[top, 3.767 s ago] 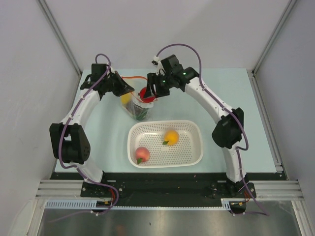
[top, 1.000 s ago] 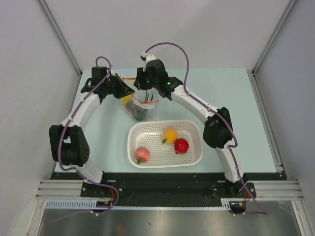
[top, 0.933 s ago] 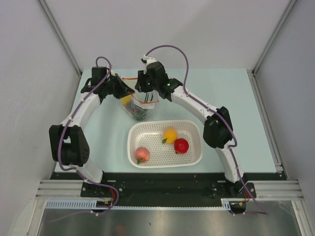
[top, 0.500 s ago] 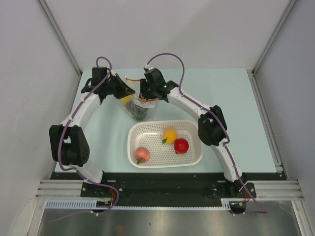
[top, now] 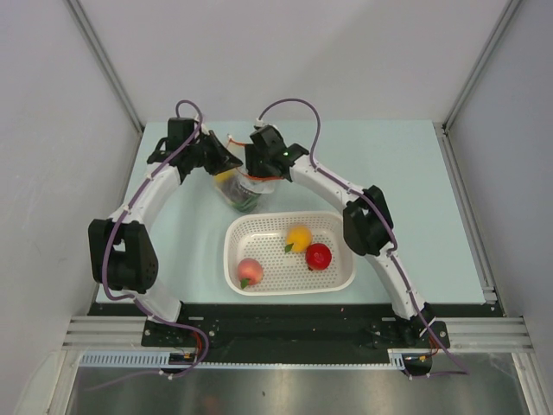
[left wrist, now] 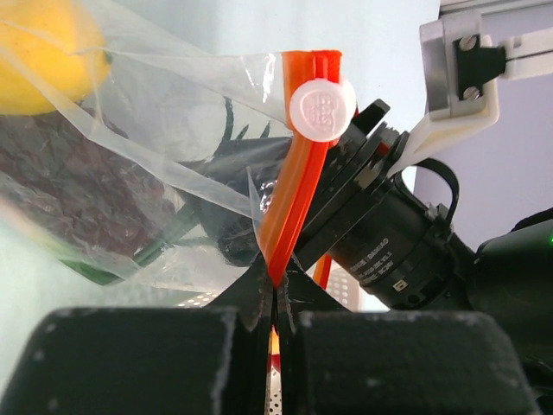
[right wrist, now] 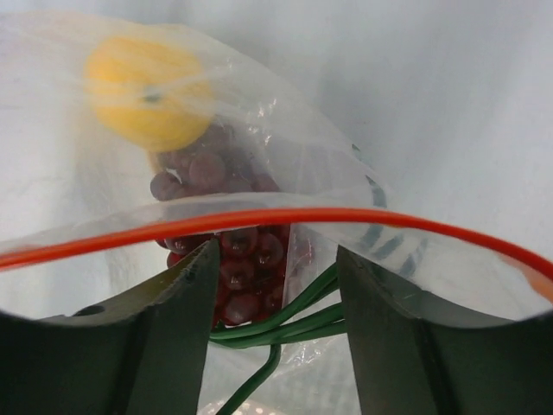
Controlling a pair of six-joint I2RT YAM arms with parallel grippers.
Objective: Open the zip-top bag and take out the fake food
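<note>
Both arms reach forward to the zip-top bag (top: 244, 194). The left gripper (left wrist: 275, 298) pinches its orange zip strip (left wrist: 298, 199); the right gripper (right wrist: 276, 285) hangs open at the bag's mouth.

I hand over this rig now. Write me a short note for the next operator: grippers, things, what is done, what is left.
Left gripper: shut on the red-orange zip strip of the small clear plastic zip-top bag.
Right gripper: open, at the bag's mouth, holding nothing.
Done: bag open; orange fruit, pink peach and red round fruit lie in the white perforated basket.
To do: take the yellow piece, dark purple grapes and green onion stalks from the bag.
</note>
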